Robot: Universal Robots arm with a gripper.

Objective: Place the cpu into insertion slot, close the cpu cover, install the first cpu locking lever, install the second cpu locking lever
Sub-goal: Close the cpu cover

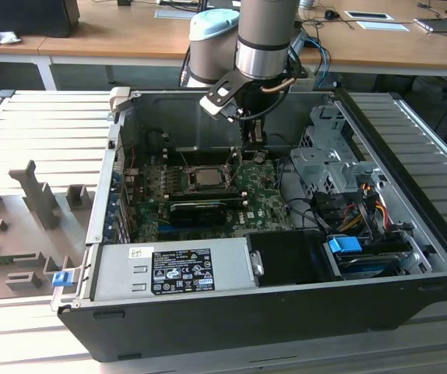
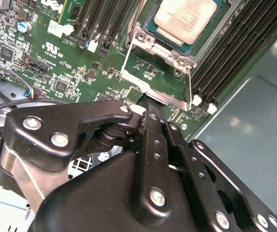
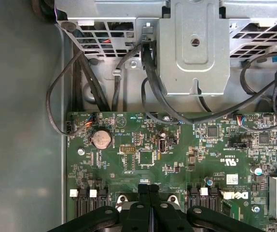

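The cpu (image 2: 182, 18) sits in the insertion slot, but the cover (image 2: 141, 38) still stands open, so only placing the cpu seems done. My gripper (image 3: 149, 188), jaws pinched together on nothing visible, rests at the free edge of the raised cover; locking seems unfinished.

Cpu (image 1: 206, 178) in insertion slot (image 1: 186, 179), on motherboard (image 1: 258, 202), inside case (image 1: 286, 312); drive cage (image 1: 325, 160) beside.
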